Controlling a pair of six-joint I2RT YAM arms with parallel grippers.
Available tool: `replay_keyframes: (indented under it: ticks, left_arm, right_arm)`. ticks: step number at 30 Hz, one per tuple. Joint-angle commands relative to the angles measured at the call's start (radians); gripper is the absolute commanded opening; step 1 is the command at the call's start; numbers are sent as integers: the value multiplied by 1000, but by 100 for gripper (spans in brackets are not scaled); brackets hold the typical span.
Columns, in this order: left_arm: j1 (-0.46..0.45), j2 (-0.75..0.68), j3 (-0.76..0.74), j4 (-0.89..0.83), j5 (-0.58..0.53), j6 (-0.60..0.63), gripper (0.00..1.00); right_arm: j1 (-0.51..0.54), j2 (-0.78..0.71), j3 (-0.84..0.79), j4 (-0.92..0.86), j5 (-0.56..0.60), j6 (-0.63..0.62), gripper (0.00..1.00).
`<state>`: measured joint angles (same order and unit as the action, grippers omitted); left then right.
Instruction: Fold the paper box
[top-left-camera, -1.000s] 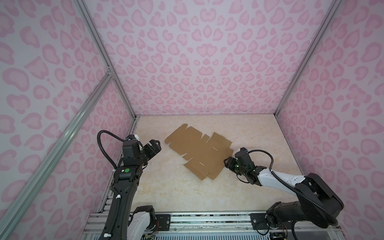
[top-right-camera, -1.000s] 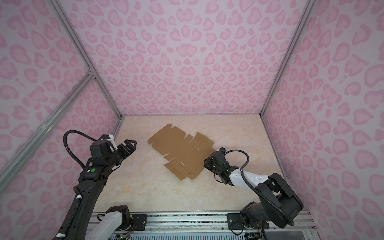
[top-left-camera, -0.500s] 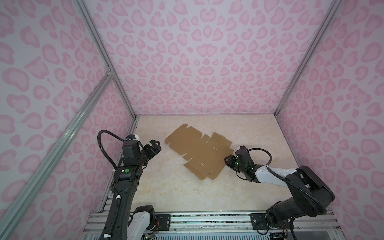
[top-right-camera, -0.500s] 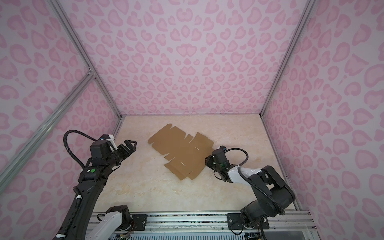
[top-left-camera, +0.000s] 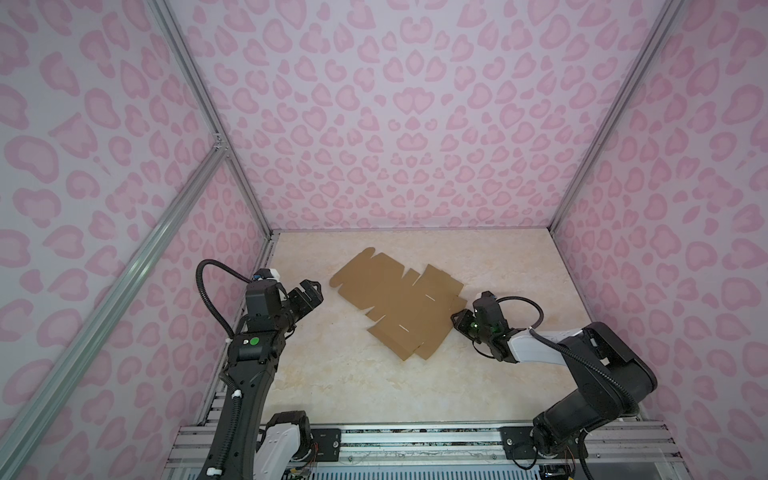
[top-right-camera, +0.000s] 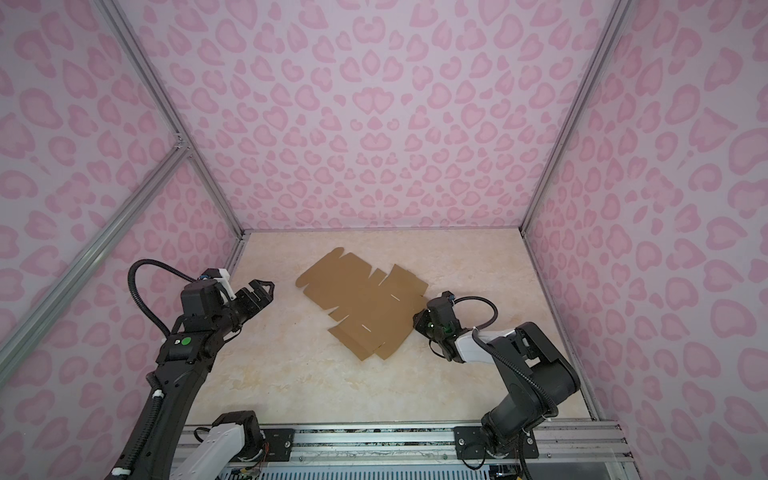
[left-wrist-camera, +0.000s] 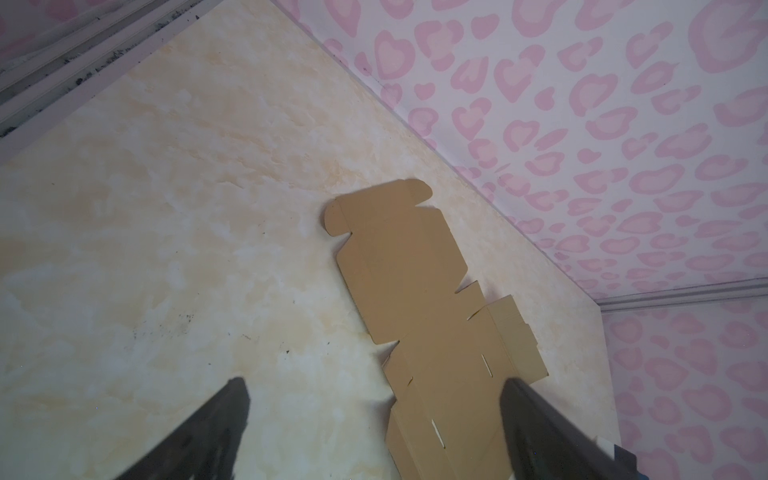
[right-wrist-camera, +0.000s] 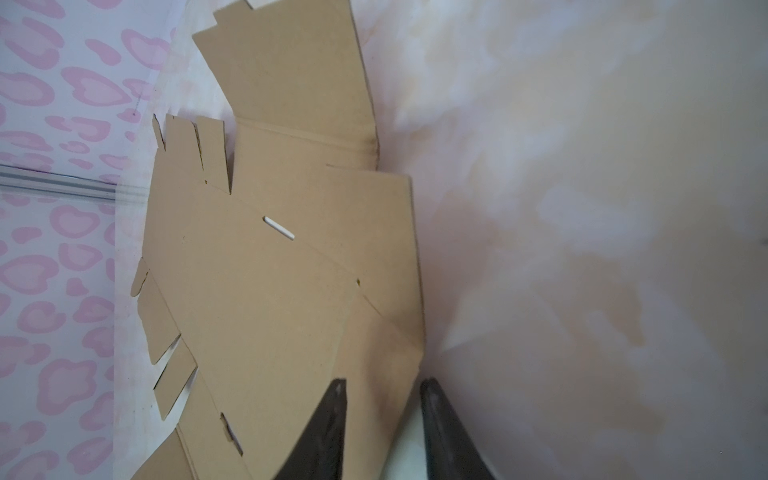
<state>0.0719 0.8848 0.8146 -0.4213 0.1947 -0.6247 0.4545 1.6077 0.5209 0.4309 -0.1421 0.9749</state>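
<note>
Right wrist view first: my right claw straddles an edge of the paper box, one finger over the cardboard and one just off the box's edge, with a narrow gap between them. Whether it actually bites the sheet I cannot tell; the spot under the tips is shadowed and no contact shows.

The box lies unfolded and nearly flat on the surface, with no wall raised yet. The risk I see is a shallow bite. The claw reaches only a sliver of that edge, so a lift could slip off. It could also drag the whole sheet, since nothing pins the box's other side. A hard pinch might crease the cardboard away from its scored lines.

My left claw hangs released, fingers spread wide, off the box's left side and clear of it, too far to steady anything. In the left wrist view the box's nearest end runs out of frame between those fingers.

At the box's far end the rounded tabs look flat, though any slight lift there is hard to make out.
</note>
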Motion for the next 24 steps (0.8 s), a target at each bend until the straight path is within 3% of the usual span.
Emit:
replay_keyframes:
  ticks: [1, 24]
  left_arm:
    - [1, -2, 14, -4, 3, 15, 97]
    - [-2, 3, 16, -9, 17, 23, 97]
  right_arm:
    - [-12, 28, -14, 83, -19, -19, 31]
    - [-31, 115, -51, 376, -111, -87, 17]
